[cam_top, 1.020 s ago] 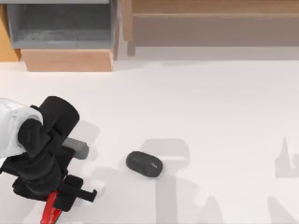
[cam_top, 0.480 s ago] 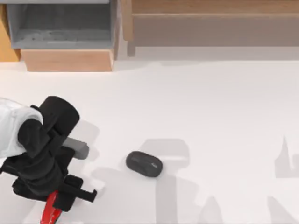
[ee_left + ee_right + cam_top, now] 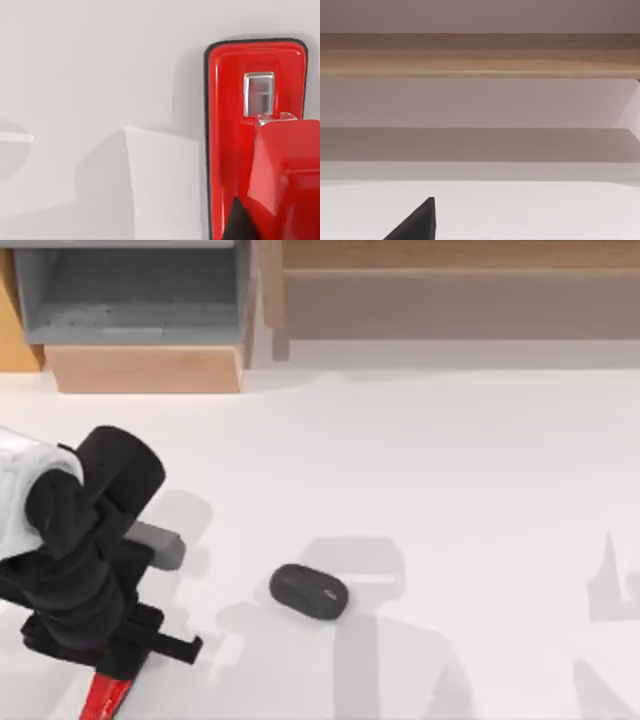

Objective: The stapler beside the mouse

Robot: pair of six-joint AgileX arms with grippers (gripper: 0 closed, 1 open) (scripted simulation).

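item 1, our left gripper (image 3: 118, 658): over the near left corner of the table (image 3: 450, 470), pointing down at the stapler. one dark fingertip (image 3: 239, 222) shows against the red body in the left wrist view. whether the fingers are clamped on the stapler or merely straddling it, we cannot tell; the arm's bulk covers the contact from above.

item 2, the stapler (image 3: 105, 695): bright red, glossy, slim. it lies directly under our left gripper at the table's near edge, long axis slanting from the gripper toward the near left corner. only its near end shows from above. the left wrist view gives the base, the raised top arm and a metal plate at one end (image 3: 259, 93).

item 3, the mouse (image 3: 309, 591): dark, oval, matte, with a small light mark on top. it sits near the middle of the table, toward the near edge, well apart from the stapler and to its right. bare table lies between them.

item 4, our right gripper (image 3: 415, 225): parked, a single dark tip visible against a wooden shelf (image 3: 480, 55).

judgement: our left arm is much the nearer to the stapler, and the carry runs rightward along the near edge to a spot just beside the mouse.

hidden: the stapler's far end, and whether the base rests on the table.
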